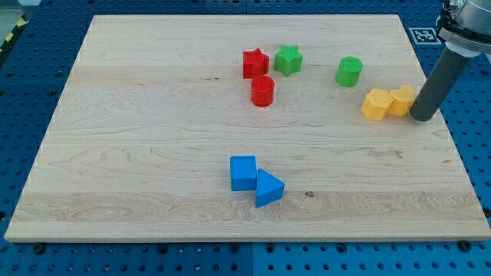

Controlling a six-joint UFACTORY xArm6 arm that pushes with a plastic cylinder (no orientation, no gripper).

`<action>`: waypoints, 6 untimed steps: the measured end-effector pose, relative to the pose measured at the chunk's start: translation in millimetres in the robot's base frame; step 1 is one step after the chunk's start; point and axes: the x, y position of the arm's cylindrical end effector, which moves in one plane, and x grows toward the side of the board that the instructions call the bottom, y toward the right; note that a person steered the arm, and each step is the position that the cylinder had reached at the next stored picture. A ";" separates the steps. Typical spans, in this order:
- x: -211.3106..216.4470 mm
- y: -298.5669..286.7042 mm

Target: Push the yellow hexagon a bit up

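Blue comes first, nearest the view's bottom: a blue triangular block (268,188) lies on the pale wooden board (138,153), touching a blue cube (243,172) just up and to its left. I take that cube as my landmark.

Up from the cube and slightly to the view's right, well apart from it, stands a red cylinder (262,90). Just above that, farther from the cube, sits a red star-shaped block (255,64), close to the cylinder and perhaps touching it. Beside the red star, to the view's right, is a green star (288,60); the two are just beside each other.

Far to the upper right of the cube lies the yellow hexagon (376,104), near the board's right edge. A second yellow block (401,100), whose shape I cannot make out for certain, touches it on the side away from the cube. Up from the hexagon, and still well to the cube's upper right, stands a green cylinder (349,71), apart from both yellow blocks.

My tip (421,117) rests at the board's right edge, farthest of all from the cube, just beside the second yellow block on its right, touching or nearly so. The arm has no pincer, so there is nothing to be apart or together; it ends in the dark rod alone.
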 end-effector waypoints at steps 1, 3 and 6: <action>-11.1 0.4; -8.4 7.4; 30.7 -50.0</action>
